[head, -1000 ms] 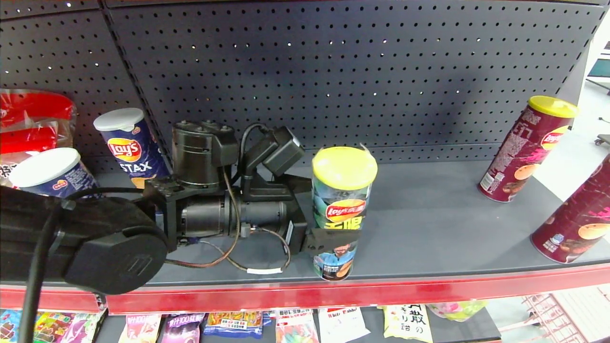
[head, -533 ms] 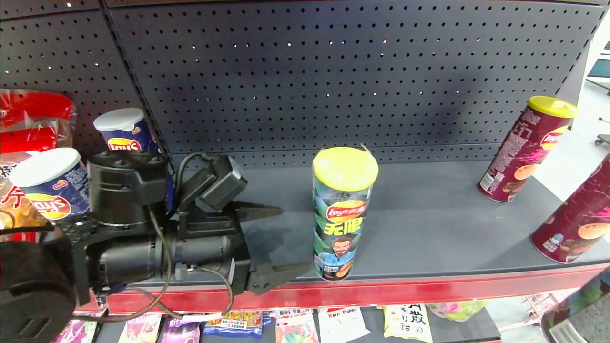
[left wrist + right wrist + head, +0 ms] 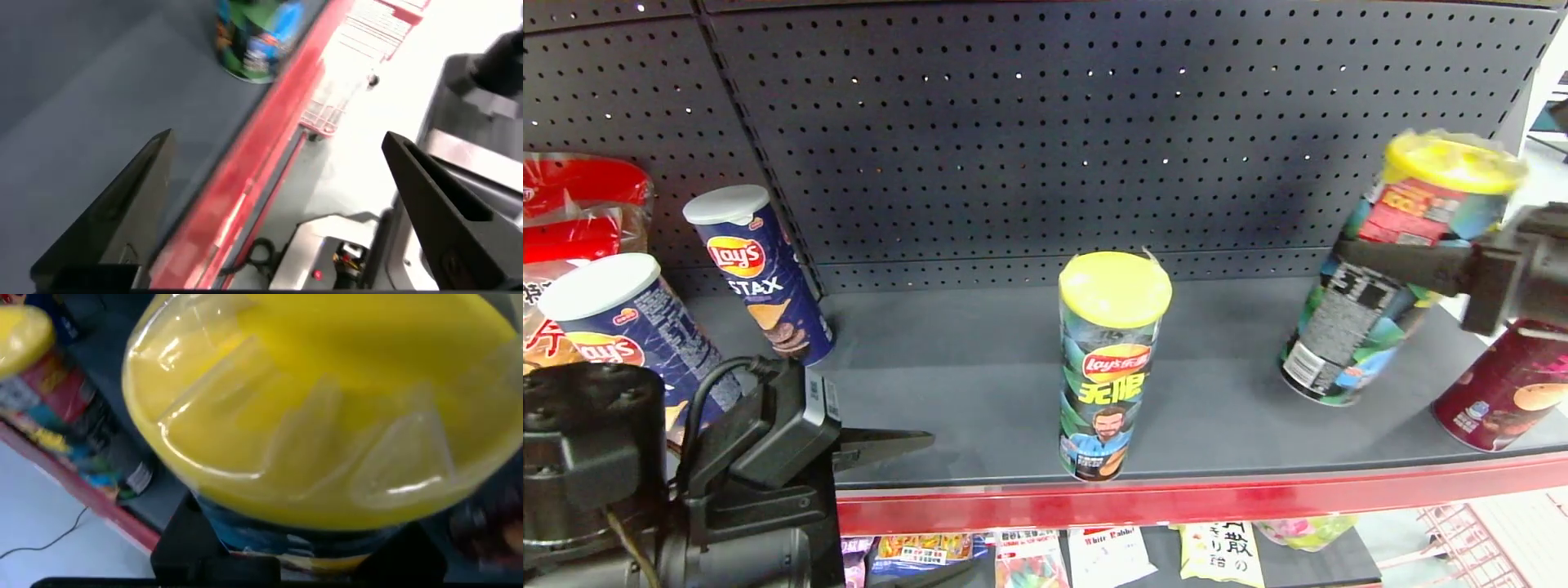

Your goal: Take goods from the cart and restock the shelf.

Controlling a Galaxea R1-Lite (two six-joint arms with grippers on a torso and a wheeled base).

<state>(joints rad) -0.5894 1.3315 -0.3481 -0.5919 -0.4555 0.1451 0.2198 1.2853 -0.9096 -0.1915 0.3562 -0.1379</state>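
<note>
A green chip can point(image 3: 1112, 367) with a yellow lid stands upright near the front of the grey shelf point(image 3: 980, 384), and its base shows in the left wrist view point(image 3: 253, 41). My left gripper point(image 3: 939, 502) is open and empty, low at the left by the shelf's red front edge point(image 3: 1176, 494), well clear of that can; its fingers point(image 3: 122, 220) spread wide. My right gripper point(image 3: 1364, 261) is shut on a second green can point(image 3: 1380, 310), tilted, held just above the shelf's right part. That can's yellow lid point(image 3: 327, 416) sits close to the right wrist camera.
Two blue chip cans point(image 3: 760, 269) point(image 3: 629, 327) and red bags point(image 3: 572, 212) stand at the shelf's left. A maroon can point(image 3: 1511, 392) sits at the right front, beside the held can. Snack packets point(image 3: 1029, 559) hang below. A red wire cart point(image 3: 359, 33) is on the floor.
My left gripper has moved away from the standing green can and drawn back left and down off the shelf. My right gripper has come up from the lower right with the second can.
</note>
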